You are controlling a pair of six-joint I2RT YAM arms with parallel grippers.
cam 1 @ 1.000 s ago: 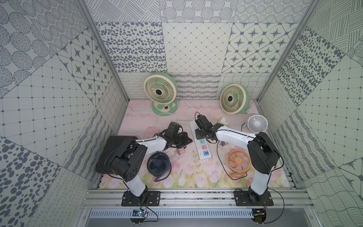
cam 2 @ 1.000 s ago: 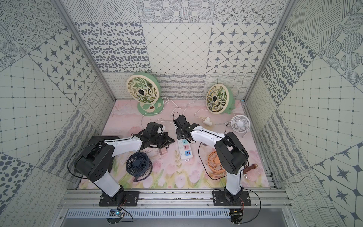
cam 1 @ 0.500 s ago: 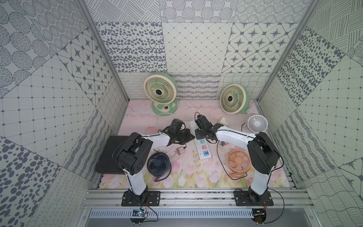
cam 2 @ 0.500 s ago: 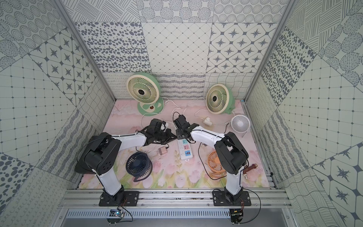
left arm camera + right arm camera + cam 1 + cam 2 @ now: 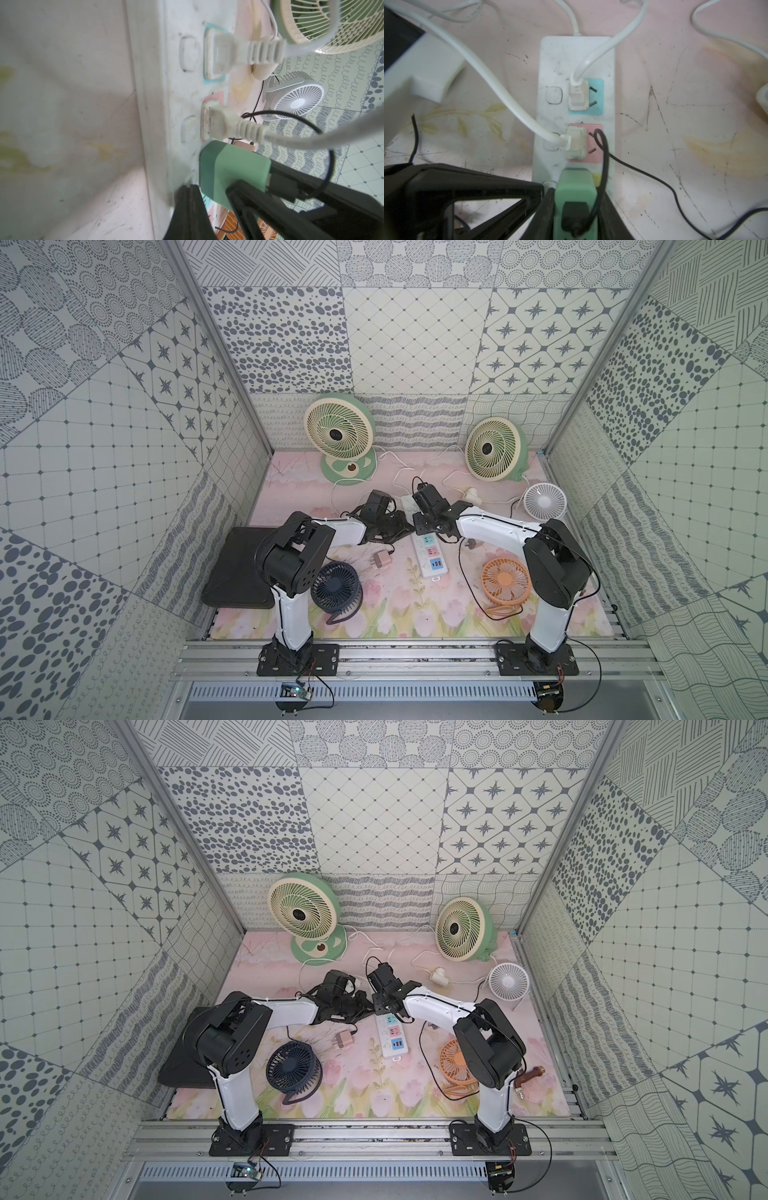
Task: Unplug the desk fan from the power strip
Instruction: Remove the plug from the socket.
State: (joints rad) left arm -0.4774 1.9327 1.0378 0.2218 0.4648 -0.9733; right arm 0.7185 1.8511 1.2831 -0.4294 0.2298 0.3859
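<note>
Pink mat (image 5: 415, 614), strip (image 5: 426, 556) in the middle

The right pincer (image 5: 575, 199) was clamped on a green plug (image 5: 576, 185) in the strip. The left pincer (image 5: 188, 197) was pressed together, right beside that plug. Two white plugs (image 5: 577, 97) sat further along the strip.

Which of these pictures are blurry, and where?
Left wrist view: the power strip is close and smeared, the white fan beyond crisper. Right wrist view: the green adapter looks soft. Both top views: sharp, evenly lit.
</note>
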